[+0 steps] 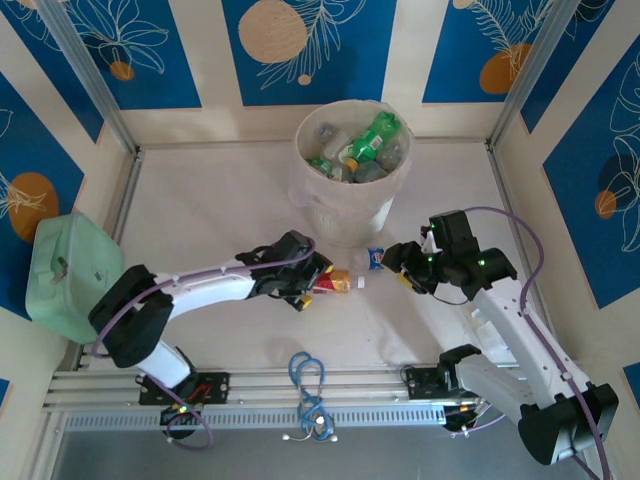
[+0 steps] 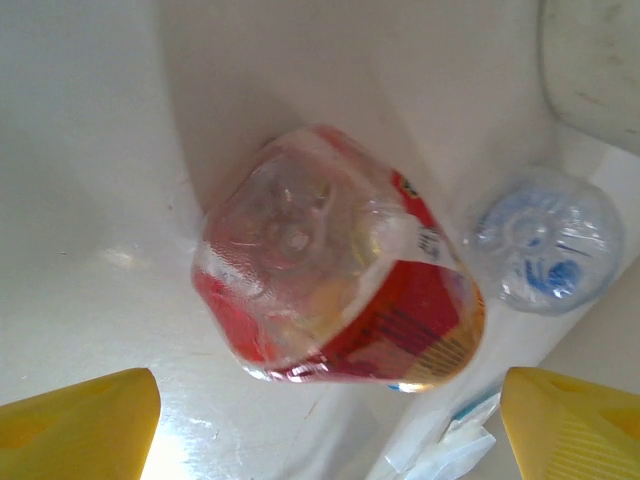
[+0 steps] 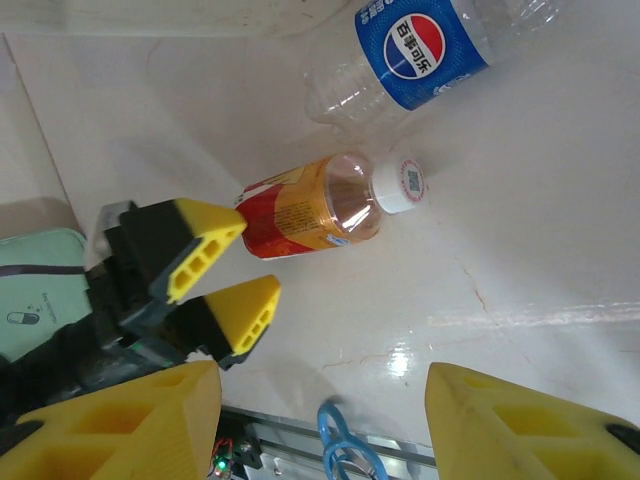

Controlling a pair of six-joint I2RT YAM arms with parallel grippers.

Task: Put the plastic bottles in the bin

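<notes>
**Step in hand (judged):** pick-up of the red-and-orange-labelled bottle by the left gripper.

**Fingers:** The left gripper's yellow fingers stand wide apart and grip nothing. The bottle lies on its side on the table just ahead of the tips, base towards them. It is roughly centred on the gap but not yet between the pads. The right gripper has its fingers partly apart and empty. The bottle's white cap lies ahead of them.

**Recommendation:**
- Advance along the bottle's axis until the pads flank the labelled body, then close gently. The wall looks thin and dented, so a hard squeeze may buckle it or shoot it forward.
- Keep clear of the clear Pepsi bottle, which lies ahead of the finger on the right of the left wrist view, close beside the target.
- The right gripper is best held off, being close to the cap end.

**Condition of item:** Clear plastic with an amber tint towards the neck. The base is crumpled and the cap is on.

**Bin:** The bin stands beyond both sets of fingertips. It holds several bottles, a green bottle among them.
</notes>
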